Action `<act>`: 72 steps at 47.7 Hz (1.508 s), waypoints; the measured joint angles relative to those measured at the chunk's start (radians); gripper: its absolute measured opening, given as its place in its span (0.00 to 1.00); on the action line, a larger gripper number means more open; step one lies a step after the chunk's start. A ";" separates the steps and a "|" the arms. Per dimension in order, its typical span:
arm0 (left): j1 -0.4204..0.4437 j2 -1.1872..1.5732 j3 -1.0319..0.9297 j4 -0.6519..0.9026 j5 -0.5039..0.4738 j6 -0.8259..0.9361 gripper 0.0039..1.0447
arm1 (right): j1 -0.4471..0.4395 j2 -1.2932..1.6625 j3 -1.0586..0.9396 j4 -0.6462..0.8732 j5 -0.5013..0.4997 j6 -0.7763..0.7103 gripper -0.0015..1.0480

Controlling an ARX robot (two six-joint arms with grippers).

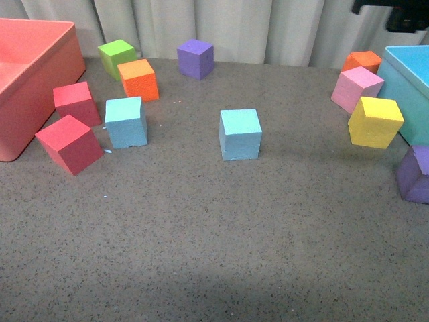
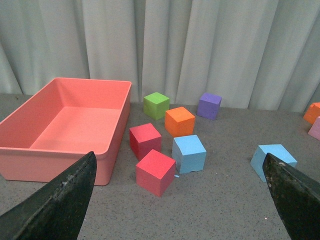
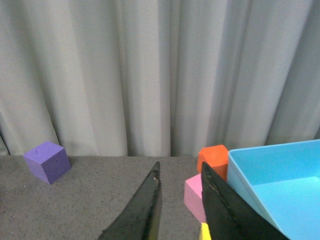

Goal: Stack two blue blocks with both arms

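— Blocks first: where are the two blue ones?
— One light-blue cube (image 1: 126, 121) sits beside the red cubes (image 1: 69, 143) at left; the other (image 1: 240, 134) stands alone mid-surface (image 1: 214, 255), well apart.
— Fingers?
— Left gripper (image 2: 175, 200) fingers (image 2: 55, 200) spread wide, empty. Right gripper (image 3: 180, 210) fingers (image 3: 142, 210) nearly together, holding nothing, near the teal bin (image 3: 280, 190).

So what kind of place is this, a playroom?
Probably a robot test tabletop: a speckled grey mat, a plain grey curtain behind, coloured foam cubes such as the yellow one, and a coral plastic bin.
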 joint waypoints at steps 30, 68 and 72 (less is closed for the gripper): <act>0.000 0.000 0.000 0.000 -0.001 0.000 0.94 | -0.168 -0.623 -0.524 -0.138 -0.180 -0.013 0.01; 0.000 0.000 0.000 0.000 0.000 0.000 0.94 | -0.256 -1.297 -0.655 -0.669 -0.265 -0.013 0.01; 0.000 0.000 0.000 0.000 0.000 0.000 0.94 | -0.256 -1.339 -0.655 -0.709 -0.265 -0.013 0.01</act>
